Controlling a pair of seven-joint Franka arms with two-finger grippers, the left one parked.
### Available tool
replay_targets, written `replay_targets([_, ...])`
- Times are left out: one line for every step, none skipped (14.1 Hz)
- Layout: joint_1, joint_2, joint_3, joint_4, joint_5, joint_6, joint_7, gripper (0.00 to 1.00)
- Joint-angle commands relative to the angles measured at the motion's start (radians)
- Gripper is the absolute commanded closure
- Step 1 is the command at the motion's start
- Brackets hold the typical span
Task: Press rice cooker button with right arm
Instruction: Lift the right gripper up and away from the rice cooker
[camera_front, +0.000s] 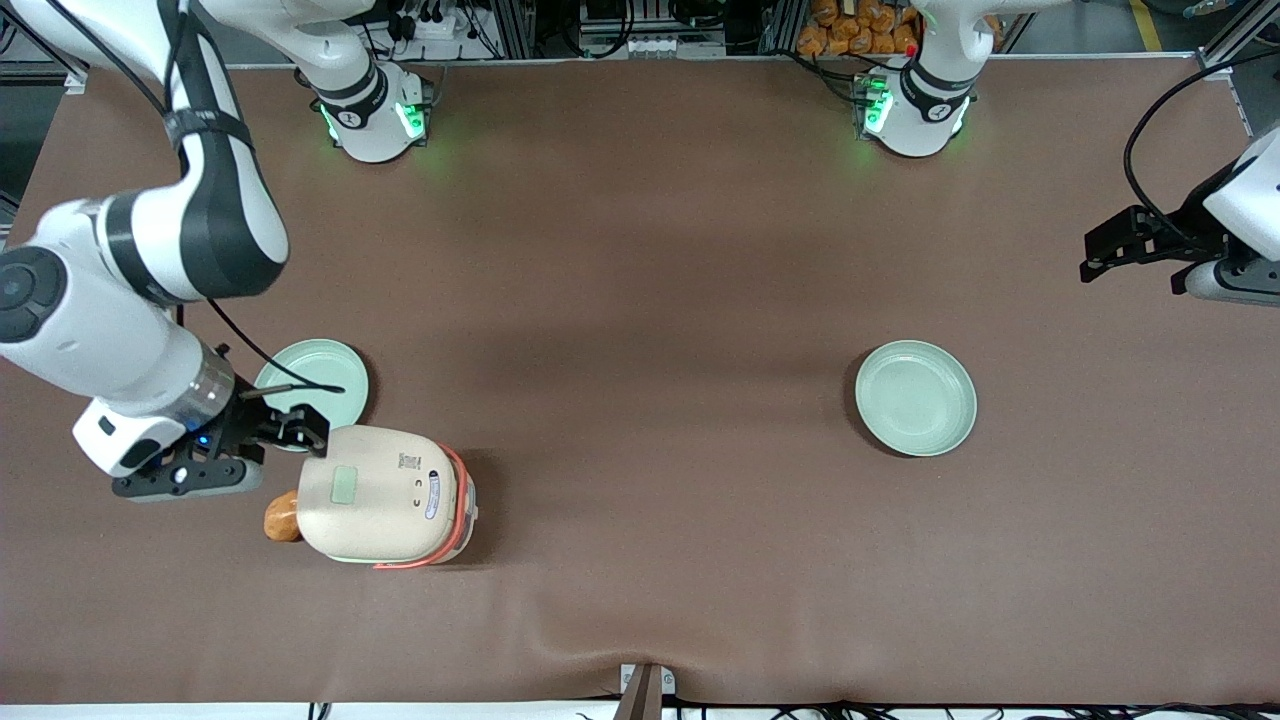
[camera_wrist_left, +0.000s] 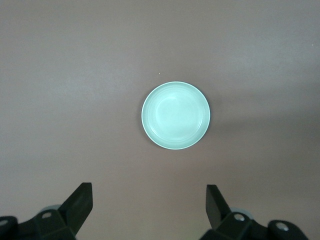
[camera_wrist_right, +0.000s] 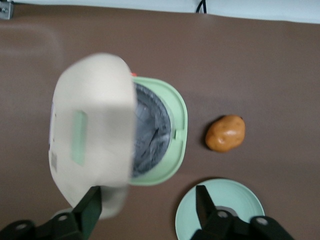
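Observation:
The rice cooker (camera_front: 385, 495) stands near the front edge toward the working arm's end of the table. Its cream lid (camera_wrist_right: 92, 130) is swung up off the pale green rim (camera_wrist_right: 177, 125), and the dark grey inner pot (camera_wrist_right: 150, 130) shows under it. The lid looks blurred in the right wrist view. The pale green button (camera_front: 345, 485) sits on the lid near its free edge and also shows in the right wrist view (camera_wrist_right: 79, 137). The right arm's gripper (camera_front: 300, 432) is open and empty, just beside the lid's edge and over the plate's near rim; in the wrist view (camera_wrist_right: 148, 195) one finger overlaps the lid.
A pale green plate (camera_front: 312, 380) lies just farther from the front camera than the cooker and partly under the gripper (camera_wrist_right: 220, 210). A brown potato (camera_front: 282, 517) lies on the table beside the cooker (camera_wrist_right: 225, 133). A second green plate (camera_front: 915, 397) lies toward the parked arm's end (camera_wrist_left: 176, 115).

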Motion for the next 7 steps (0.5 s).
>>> replay_targets([-0.001, -0.088, 0.004, -0.021, -0.002, -0.106, 0.008, 0.0])
replay_targets([-0.005, -0.109, 0.004, -0.021, -0.002, -0.155, 0.007, 0.0])
replay_targets([-0.011, -0.135, 0.005, -0.021, -0.001, -0.206, 0.007, 0.0])
replay_targets([-0.017, -0.161, 0.011, -0.021, -0.001, -0.248, 0.008, 0.0])
replay_targets([-0.037, -0.19, 0.022, -0.021, -0.001, -0.28, 0.005, 0.0])
replay_targets([-0.063, -0.218, 0.031, -0.024, 0.001, -0.309, -0.001, 0.0])
replay_targets([-0.093, -0.241, 0.05, -0.026, -0.001, -0.335, -0.001, 0.0])
